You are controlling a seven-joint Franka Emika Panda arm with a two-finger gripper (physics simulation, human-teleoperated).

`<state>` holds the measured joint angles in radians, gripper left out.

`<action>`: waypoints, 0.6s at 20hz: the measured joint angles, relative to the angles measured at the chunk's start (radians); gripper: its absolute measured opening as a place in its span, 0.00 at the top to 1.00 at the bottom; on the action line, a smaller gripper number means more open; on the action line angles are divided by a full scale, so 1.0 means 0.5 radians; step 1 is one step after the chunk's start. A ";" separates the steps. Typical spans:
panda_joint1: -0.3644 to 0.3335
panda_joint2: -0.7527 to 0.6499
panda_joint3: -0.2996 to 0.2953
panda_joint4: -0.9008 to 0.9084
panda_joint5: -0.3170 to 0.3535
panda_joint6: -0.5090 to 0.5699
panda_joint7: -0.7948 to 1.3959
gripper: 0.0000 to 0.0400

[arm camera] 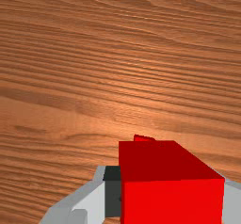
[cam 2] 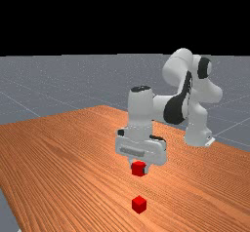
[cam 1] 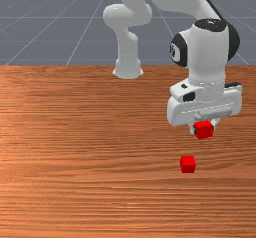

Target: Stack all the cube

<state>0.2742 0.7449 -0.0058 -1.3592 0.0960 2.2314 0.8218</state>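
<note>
My white pincer (cam 1: 204, 127) clasps a red cube (cam 1: 203, 130), front view's right.
Released off-centre, it could topple off the lower red cube (cam 1: 188, 164).

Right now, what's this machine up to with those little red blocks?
The robot arm has one red cube gripped in its end effector, up off the wooden table. A second red cube sits on the wood, lower down. The job is to stack them, and they aren't stacked yet; the held one will probably go on top.
</note>
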 joint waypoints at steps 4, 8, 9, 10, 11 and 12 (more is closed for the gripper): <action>-0.036 0.128 -0.026 0.124 -0.013 0.001 -0.012 0.51; -0.034 0.223 -0.011 0.129 -0.004 0.014 -0.023 0.51; -0.033 0.234 -0.008 0.129 -0.003 0.017 -0.024 0.51; -0.032 0.239 -0.007 0.130 -0.002 0.019 -0.025 0.51; -0.032 0.242 -0.007 0.130 -0.002 0.020 -0.025 0.51; -0.031 0.244 -0.007 0.130 -0.003 0.020 -0.026 0.51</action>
<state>0.2588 0.8670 -0.0093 -1.2942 0.0945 2.2414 0.8087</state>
